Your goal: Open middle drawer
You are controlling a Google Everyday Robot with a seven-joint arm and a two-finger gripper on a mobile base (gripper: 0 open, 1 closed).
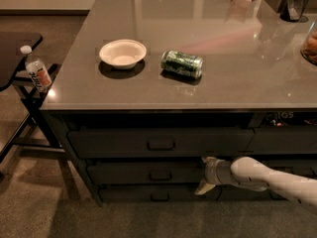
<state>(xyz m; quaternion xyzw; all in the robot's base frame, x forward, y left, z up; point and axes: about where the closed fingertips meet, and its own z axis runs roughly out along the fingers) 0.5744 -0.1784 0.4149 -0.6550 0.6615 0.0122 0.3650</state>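
Under the countertop, second row down, the middle drawer (124, 174) looks fully shut, its front flush with its neighbours, so basically nothing's done yet. Its little black handle (160, 175) is untouched. The gripper (205, 174) sits just right of that handle, in front of the drawer face, fingers spread apart and holding nothing. I'd say what's left is lining up, grabbing the handle and pulling. Up top: a white bowl (123, 53) and a tipped green can (182, 63).
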